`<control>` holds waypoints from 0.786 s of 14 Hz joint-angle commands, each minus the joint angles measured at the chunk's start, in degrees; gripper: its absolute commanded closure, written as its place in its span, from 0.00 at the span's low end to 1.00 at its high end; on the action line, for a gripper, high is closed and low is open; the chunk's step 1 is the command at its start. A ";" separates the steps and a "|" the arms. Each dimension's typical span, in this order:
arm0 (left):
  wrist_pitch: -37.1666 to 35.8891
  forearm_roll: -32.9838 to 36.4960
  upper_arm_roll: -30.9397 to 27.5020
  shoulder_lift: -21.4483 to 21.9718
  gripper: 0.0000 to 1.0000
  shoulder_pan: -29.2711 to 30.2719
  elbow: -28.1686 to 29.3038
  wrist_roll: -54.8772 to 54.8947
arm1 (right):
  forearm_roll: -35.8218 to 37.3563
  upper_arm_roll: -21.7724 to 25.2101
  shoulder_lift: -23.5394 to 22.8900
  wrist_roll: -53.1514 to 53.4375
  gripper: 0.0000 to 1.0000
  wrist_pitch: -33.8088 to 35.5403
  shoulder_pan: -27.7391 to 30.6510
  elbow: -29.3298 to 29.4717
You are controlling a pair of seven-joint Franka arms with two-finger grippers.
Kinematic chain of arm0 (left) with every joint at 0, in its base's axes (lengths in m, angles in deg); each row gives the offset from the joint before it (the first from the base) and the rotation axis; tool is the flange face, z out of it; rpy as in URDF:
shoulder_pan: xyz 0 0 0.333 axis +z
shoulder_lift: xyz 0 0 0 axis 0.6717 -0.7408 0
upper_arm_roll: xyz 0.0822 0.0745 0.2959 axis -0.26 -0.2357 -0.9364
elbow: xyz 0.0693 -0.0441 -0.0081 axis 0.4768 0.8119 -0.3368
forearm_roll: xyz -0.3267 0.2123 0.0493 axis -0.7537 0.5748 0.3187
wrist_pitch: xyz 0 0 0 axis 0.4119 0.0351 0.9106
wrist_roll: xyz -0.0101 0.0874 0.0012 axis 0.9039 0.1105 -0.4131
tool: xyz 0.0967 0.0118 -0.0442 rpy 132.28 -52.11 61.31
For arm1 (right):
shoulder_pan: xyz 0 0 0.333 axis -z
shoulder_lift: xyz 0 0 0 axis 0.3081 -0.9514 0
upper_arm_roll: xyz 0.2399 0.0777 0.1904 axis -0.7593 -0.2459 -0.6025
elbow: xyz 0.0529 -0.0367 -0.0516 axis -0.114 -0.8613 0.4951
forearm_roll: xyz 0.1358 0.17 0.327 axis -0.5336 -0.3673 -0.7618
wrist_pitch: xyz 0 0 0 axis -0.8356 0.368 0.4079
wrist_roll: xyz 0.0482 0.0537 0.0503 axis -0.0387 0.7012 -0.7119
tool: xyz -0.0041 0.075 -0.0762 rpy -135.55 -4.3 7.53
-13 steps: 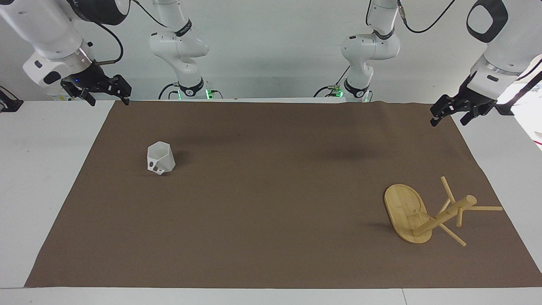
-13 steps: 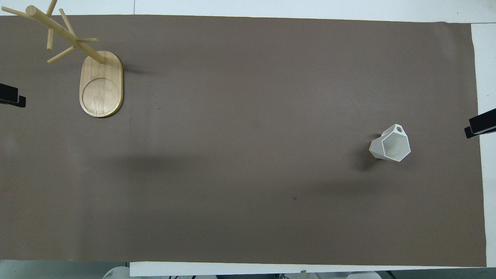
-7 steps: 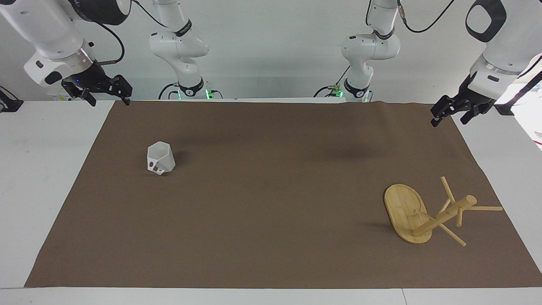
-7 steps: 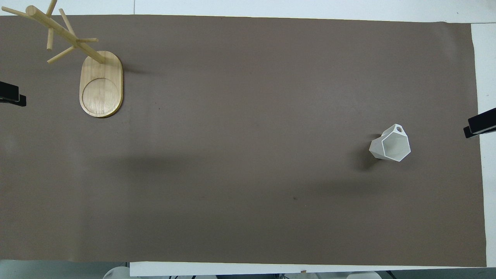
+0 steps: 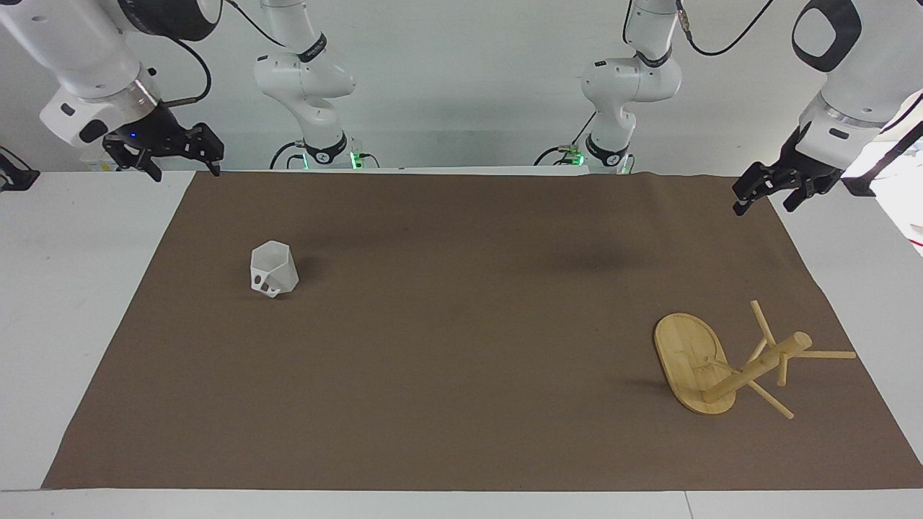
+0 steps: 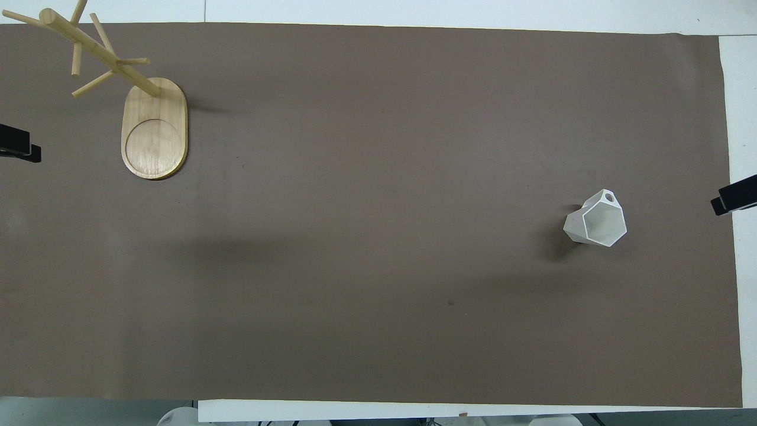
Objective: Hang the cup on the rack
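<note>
The white faceted cup (image 5: 274,269) stands upright on the brown mat toward the right arm's end of the table, with its holed handle on the side away from the robots; it also shows in the overhead view (image 6: 597,218). The bamboo rack (image 5: 694,360) stands on its oval base toward the left arm's end, farther from the robots than the cup, with its pegs bare; it also shows in the overhead view (image 6: 155,130). My right gripper (image 5: 185,171) hangs open and empty over the mat's edge at its own end. My left gripper (image 5: 762,207) hangs open and empty over the mat's edge at its own end.
The brown mat (image 5: 461,360) covers most of the white table (image 5: 65,288). Only the tips of the left gripper (image 6: 18,151) and the right gripper (image 6: 733,198) show at the sides of the overhead view.
The right gripper has barely moved. The left gripper has barely moved. The cup and the rack have not moved.
</note>
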 commanded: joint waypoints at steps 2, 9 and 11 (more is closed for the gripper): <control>0.27 1.44 -0.10 1.08 0.00 -0.63 0.80 -0.90 | -2.38 -0.20 1.30 -24.84 0.00 -7.96 4.13 -4.24; 0.00 1.44 -0.28 1.08 0.00 -0.45 0.89 -0.99 | -32.66 -0.11 -7.11 -76.00 0.00 -15.09 22.13 -15.74; 0.00 1.44 -0.28 1.08 0.00 -0.01 0.89 -0.99 | -41.04 -0.11 -10.72 -85.33 0.00 -14.40 26.27 -18.74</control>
